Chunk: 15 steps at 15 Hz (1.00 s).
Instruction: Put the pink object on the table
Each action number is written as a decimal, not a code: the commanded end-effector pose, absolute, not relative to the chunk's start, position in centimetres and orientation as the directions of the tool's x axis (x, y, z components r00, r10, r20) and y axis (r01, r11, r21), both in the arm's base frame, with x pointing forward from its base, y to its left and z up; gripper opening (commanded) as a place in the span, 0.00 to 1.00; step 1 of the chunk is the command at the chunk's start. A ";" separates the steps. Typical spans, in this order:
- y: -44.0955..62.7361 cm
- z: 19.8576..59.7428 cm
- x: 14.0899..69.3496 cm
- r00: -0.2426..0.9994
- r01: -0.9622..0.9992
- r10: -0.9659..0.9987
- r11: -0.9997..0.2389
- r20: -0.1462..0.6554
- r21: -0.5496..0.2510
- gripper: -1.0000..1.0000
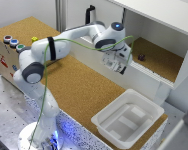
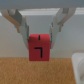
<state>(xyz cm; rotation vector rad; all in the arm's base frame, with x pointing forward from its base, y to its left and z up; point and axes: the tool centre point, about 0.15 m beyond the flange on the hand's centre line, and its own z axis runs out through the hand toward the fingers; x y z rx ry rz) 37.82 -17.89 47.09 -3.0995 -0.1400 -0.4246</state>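
Note:
The pink object (image 2: pixel 39 46) is a reddish-pink cube with a black mark on its face. It hangs above the cork surface in the wrist view, and my gripper (image 2: pixel 39 34) is shut on it, its fingers (image 2: pixel 22 27) pressing against the upper sides. In the exterior view my gripper (image 1: pixel 115 64) hovers above the far edge of the table (image 1: pixel 79 85), in front of the white cupboard recess (image 1: pixel 159 60). The cube itself is too small to make out there.
A white plastic tub (image 1: pixel 128 117) sits on the table at the exterior view's right front. A cork-topped box with coloured buttons (image 1: pixel 14 42) stands at the left. A small dark object (image 1: pixel 141 57) lies inside the cupboard recess.

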 end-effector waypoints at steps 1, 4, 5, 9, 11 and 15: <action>-13.8 40.8 36.6 0.948 0.034 0.078 -0.989 0.309 0.146 0.00; -13.0 38.4 38.1 0.947 -0.003 0.048 -0.988 0.318 0.156 0.00; -12.9 37.5 38.6 0.946 -0.018 0.031 -0.989 0.321 0.148 0.00; -12.4 33.0 40.3 0.948 -0.028 0.019 -0.989 0.318 0.144 0.00; -12.4 30.0 41.4 0.963 -0.020 0.022 -0.988 0.268 0.150 0.00; -12.9 25.7 43.1 0.976 0.027 0.057 -0.989 0.209 0.146 0.00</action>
